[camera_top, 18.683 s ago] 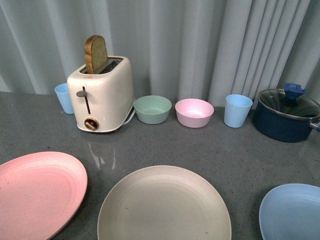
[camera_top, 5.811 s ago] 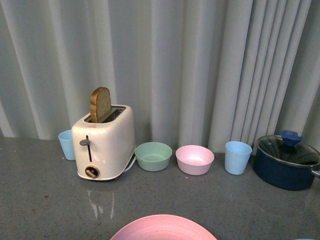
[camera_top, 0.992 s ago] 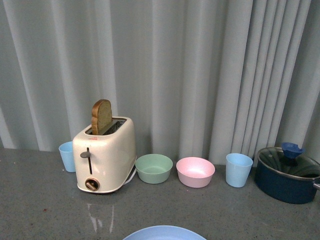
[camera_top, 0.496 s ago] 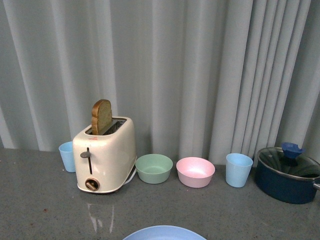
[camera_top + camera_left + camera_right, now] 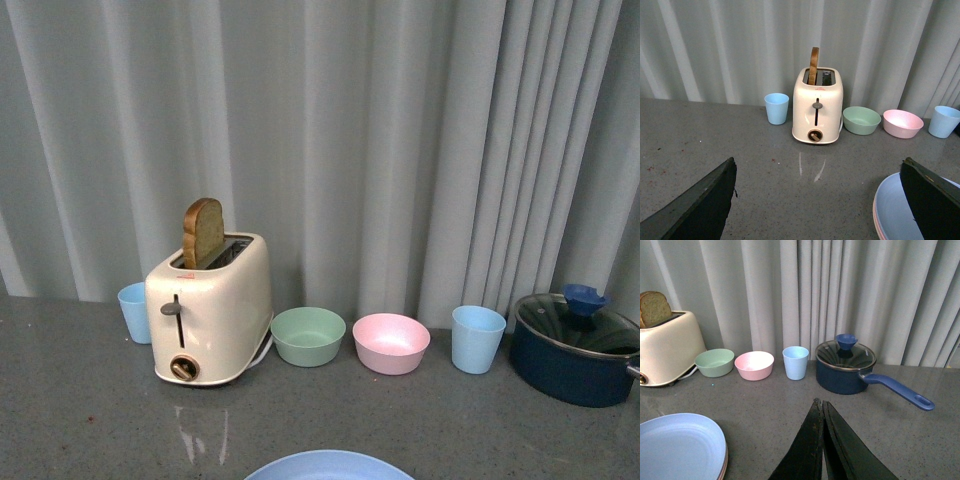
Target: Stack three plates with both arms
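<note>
Grey countertop: blue plate tops flat stack, round, axisless; beside closed right gripper; left gripper spread wide.

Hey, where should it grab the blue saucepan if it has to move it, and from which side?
Grip the long blue handle of the saucepan, coming from above at mid-length. It juts sideways, clear of the blue cup, and looks slim enough for the jaws.

Matt plastic plates; glossy toaster.
</note>
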Controlling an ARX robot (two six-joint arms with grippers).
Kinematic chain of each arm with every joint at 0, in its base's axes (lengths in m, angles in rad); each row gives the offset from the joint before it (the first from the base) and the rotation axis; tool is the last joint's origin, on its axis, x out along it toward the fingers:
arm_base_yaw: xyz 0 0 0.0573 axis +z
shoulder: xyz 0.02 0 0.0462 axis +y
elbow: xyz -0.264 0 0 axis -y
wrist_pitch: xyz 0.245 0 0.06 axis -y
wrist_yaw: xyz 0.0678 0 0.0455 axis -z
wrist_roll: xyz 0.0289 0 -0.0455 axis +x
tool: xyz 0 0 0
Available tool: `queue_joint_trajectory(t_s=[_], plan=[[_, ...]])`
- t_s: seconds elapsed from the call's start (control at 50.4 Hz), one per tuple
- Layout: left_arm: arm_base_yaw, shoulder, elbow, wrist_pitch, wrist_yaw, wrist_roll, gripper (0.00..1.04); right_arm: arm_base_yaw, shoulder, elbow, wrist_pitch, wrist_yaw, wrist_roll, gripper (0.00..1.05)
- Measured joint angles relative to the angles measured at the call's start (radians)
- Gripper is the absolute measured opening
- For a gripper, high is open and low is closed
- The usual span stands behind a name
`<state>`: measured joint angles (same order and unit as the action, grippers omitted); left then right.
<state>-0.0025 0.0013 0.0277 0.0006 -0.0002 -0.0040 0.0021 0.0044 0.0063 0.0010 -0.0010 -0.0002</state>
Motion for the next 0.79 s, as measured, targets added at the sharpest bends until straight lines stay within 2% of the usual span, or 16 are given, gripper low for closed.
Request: queue_joint_trajectory(t_s=[0.099,0.218,0.397,0.595,0.793], plan=[[0.000,0.001,0.000,0.000,0.000,0.000,0.98,0.000,0.000,0.000,0.000,0.000,-0.001,0.05],[0.000,0.000,0.000,0.000,0.000,0.000,0.98,0.000,0.000,0.000,0.000,0.000,-0.001,0.31],[0.000,0.000,0.000,0.000,0.000,0.000,0.98,0.000,0.000,0.000,0.000,0.000,-0.001,0.65],[0.000,0.000,0.000,0.000,0.000,0.000,0.98,0.000,0.000,0.000,0.000,0.000,-0.001,0.98],[0.000,0.000,0.000,0.000,0.000,0.000,0.98,0.000,0.000,0.000,0.000,0.000,0.000,0.97]])
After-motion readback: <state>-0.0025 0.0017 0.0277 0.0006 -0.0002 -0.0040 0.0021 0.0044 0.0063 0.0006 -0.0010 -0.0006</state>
